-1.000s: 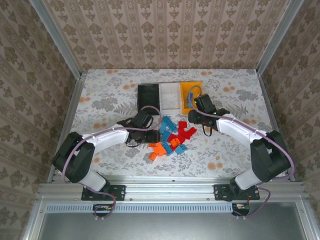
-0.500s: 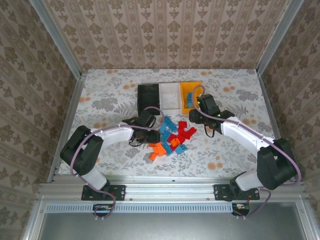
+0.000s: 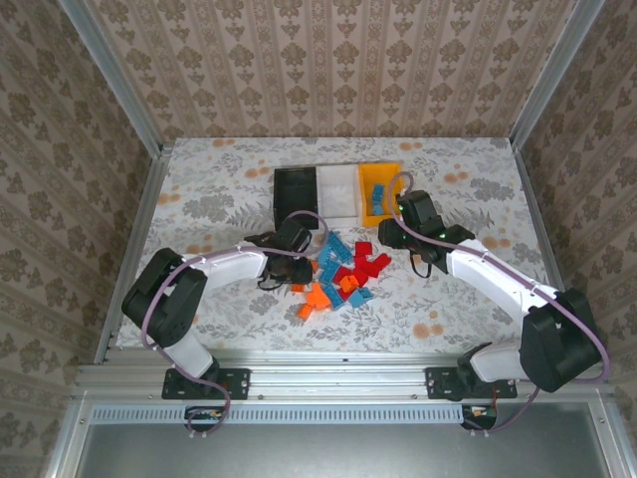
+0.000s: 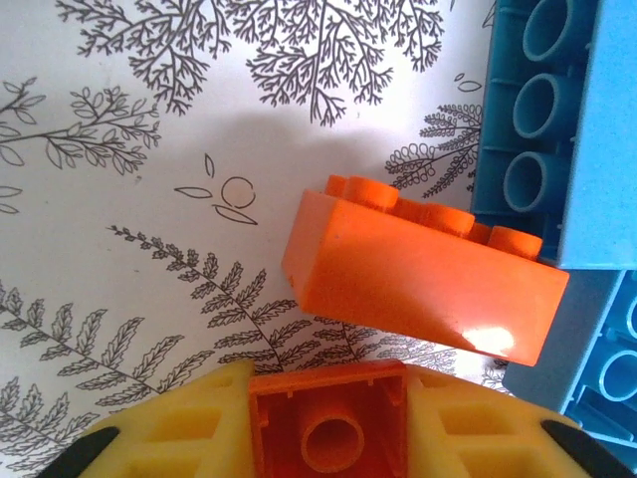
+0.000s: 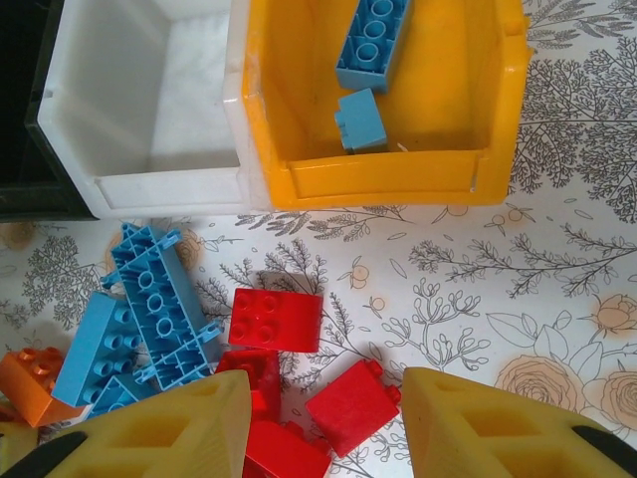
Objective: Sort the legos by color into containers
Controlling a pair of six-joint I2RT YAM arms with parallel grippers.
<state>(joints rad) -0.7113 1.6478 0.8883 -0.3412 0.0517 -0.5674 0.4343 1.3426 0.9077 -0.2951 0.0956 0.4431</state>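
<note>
Orange brick (image 4: pixel 328 438) clamped in your left end effector (image 4: pixel 326 386); right end effector (image 5: pixel 326 383) spread, empty. Next: release it near the pile.

— What is the orange brick (image 4: pixel 418 269) made of?
— Plastic, smooth and glossy, with a bright highlight on its side. The small orange brick (image 4: pixel 328 443) in the left hand (image 4: pixel 326 393) is the same plastic, duller inside its hollow.
— And that hand?
— Its fingers (image 4: pixel 189 433) are yellow plastic, matt. The right hand (image 5: pixel 323 388) matches.
— The blue bricks (image 4: pixel 557 119)?
— Smooth plastic with a soft sheen.
— The bins?
— The yellow bin (image 5: pixel 383 179) and white bin (image 5: pixel 149 184) are smooth moulded plastic, slightly shiny. The surface (image 4: pixel 129 219) looks matt, with a printed leaf pattern; whether it is cloth or paper cannot be told.
</note>
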